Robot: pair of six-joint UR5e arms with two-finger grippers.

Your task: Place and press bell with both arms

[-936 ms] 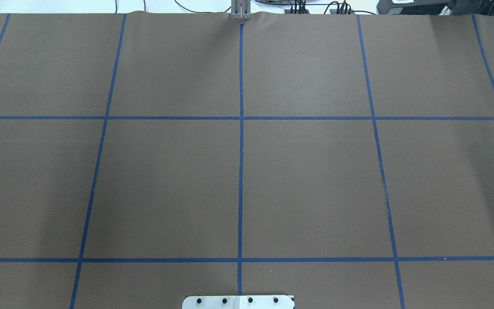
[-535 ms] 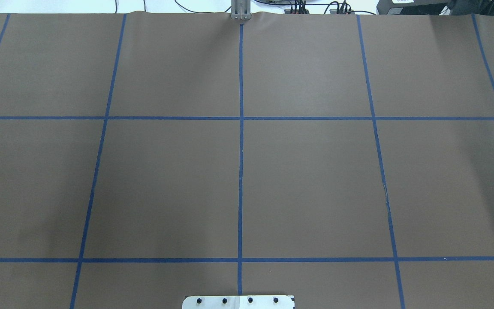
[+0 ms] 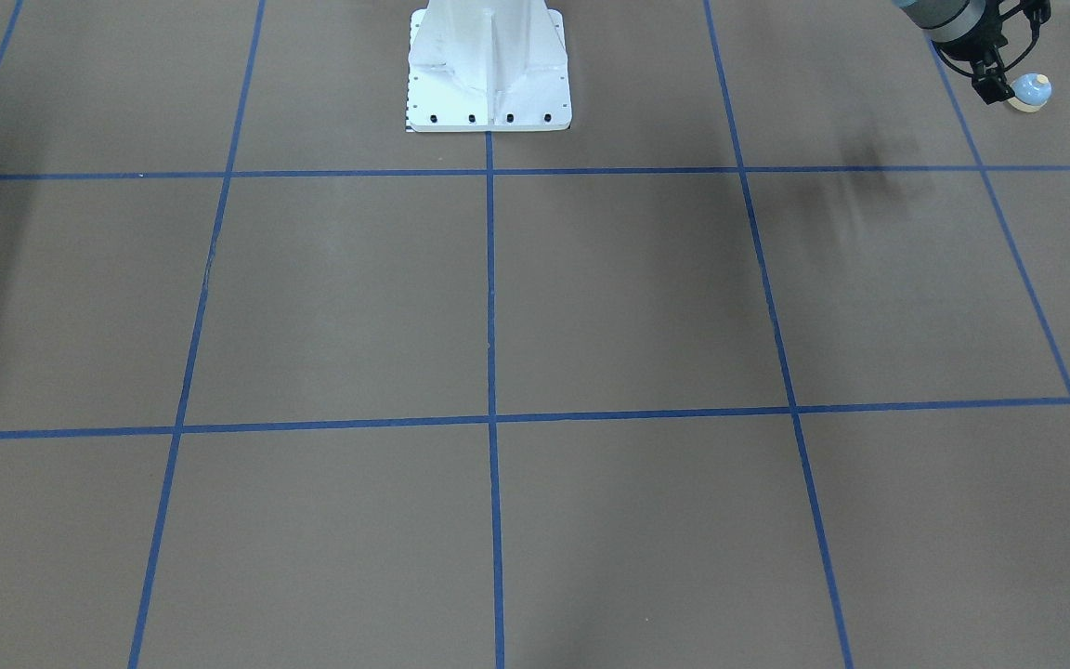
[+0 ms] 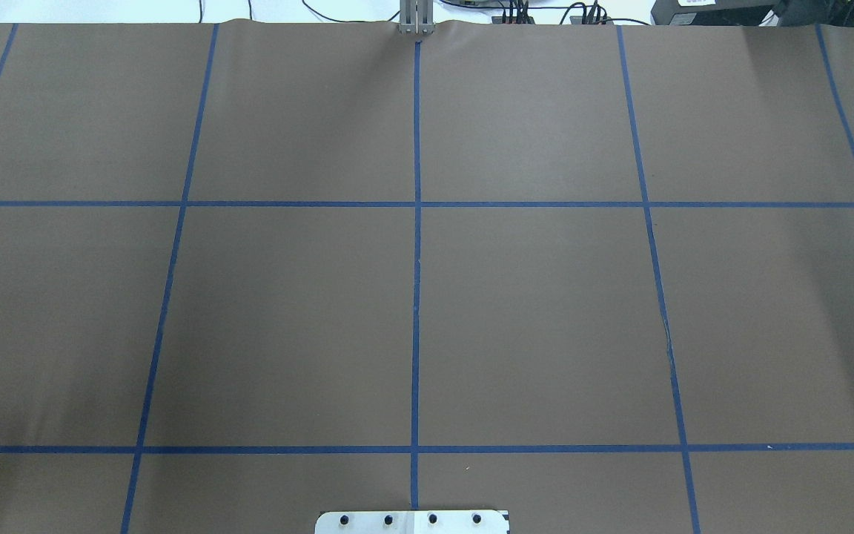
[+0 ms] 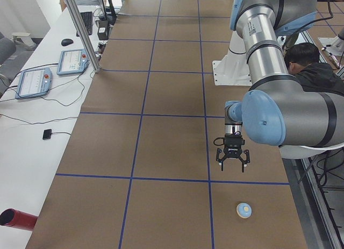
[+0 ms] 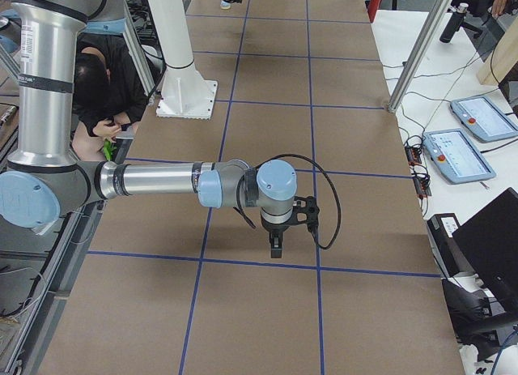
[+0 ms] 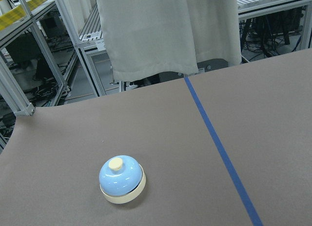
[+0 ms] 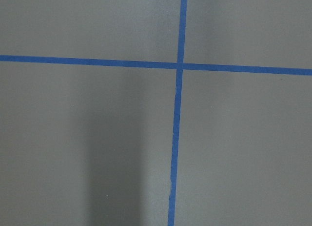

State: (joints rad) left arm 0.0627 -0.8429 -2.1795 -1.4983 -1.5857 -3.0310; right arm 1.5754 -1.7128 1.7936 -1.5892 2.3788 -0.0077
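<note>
The light-blue bell (image 7: 121, 178) with its cream button stands upright on the brown table near the table's left end. It also shows in the exterior left view (image 5: 244, 210) and at the front-facing view's top right (image 3: 1029, 92). My left gripper (image 5: 232, 166) hangs above the table a short way from the bell, fingers spread, open and empty; it also shows in the front-facing view (image 3: 998, 91). My right gripper (image 6: 275, 249) points down over the table's right part, far from the bell; I cannot tell whether it is open or shut.
The white pedestal base (image 3: 489, 74) stands at the robot's side of the table. A person (image 5: 314, 69) crouches behind it. Teach pendants (image 5: 72, 61) and a red cylinder (image 5: 15, 219) lie on the white side bench. Blue tape lines (image 4: 416, 297) grid the table.
No arm or bell shows in the overhead view. Only a faint shadow on the table's left side has shifted a little.
</note>
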